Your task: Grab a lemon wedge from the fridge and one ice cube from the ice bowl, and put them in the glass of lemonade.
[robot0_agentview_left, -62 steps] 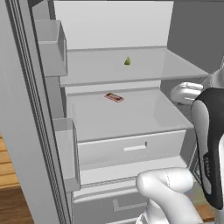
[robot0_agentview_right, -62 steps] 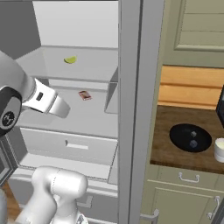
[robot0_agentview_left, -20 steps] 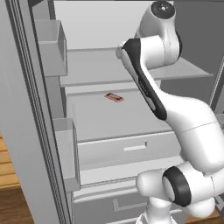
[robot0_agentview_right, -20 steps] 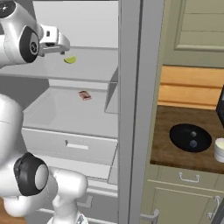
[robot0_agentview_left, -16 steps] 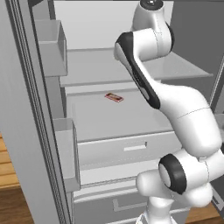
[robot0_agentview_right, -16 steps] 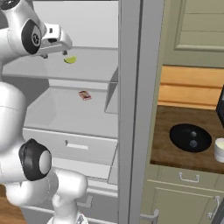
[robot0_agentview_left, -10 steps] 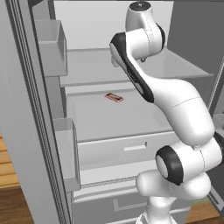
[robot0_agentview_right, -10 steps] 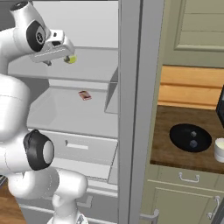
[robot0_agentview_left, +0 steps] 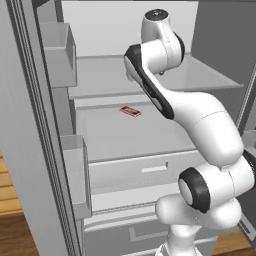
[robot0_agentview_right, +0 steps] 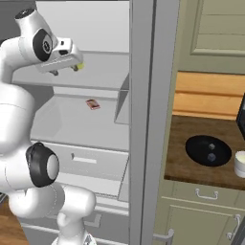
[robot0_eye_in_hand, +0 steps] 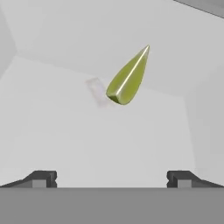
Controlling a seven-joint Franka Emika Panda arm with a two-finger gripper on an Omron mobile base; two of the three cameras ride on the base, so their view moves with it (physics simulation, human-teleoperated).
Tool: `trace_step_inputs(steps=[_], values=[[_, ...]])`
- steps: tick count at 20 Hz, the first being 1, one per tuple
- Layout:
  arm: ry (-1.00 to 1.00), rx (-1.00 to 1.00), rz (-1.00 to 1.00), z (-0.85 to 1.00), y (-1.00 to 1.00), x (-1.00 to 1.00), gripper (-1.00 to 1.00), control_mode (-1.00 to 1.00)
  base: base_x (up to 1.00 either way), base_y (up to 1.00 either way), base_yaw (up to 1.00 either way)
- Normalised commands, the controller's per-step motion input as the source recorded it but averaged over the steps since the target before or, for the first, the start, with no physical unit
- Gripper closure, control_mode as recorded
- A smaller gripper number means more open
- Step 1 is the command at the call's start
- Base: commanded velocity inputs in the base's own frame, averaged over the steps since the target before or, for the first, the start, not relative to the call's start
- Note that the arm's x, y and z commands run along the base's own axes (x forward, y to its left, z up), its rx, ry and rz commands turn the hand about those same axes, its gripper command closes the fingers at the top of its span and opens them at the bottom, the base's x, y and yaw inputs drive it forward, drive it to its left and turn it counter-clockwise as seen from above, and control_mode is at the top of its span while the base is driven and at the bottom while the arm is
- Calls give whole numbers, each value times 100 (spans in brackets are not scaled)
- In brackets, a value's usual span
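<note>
Left base view: arm reaching up and bending into the open fridge (robot0_agentview_left: 60, 150) over its upper shelf, hand hiding behind the forearm, flat reddish-brown bar (robot0_agentview_left: 130, 111) lying on the shelf below. Right base view: gripper (robot0_agentview_right: 64, 70) hovering over the upper shelf with the lemon wedge (robot0_agentview_right: 78, 66) sitting just beside its tip, ice bowl (robot0_agentview_right: 208, 150) resting on the wooden counter (robot0_agentview_right: 191, 139) with two ice cubes (robot0_agentview_right: 210, 146) inside, glass of lemonade (robot0_agentview_right: 240, 164) standing just beside it at the frame edge. Hand view: gripper (robot0_eye_in_hand: 111, 178) spread wide and gripping nothing, fingertips (robot0_eye_in_hand: 41, 178) standing well apart, lemon wedge (robot0_eye_in_hand: 127, 78) lying ahead on the white shelf, between the two tips' lines and not touching either.
</note>
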Motion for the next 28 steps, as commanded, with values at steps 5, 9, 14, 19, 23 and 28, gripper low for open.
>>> trace_step_inputs(steps=[5, 9, 14, 19, 23, 28], values=[[0, 3, -3, -2, 0, 72, -100, -100, 0, 0, 0], [0, 10, -10, 0, 0, 66, -100, -100, 0, 0, 0], [0, 9, -9, 0, 0, 40, -100, -100, 0, 0, 0], [-2, 6, -8, -5, 0, 34, -100, -100, 0, 0, 0], [-7, 3, 0, 0, 0, -34, -100, -100, 0, 0, 0], [-8, 1, -2, -2, 0, -23, -100, -100, 0, 0, 0]])
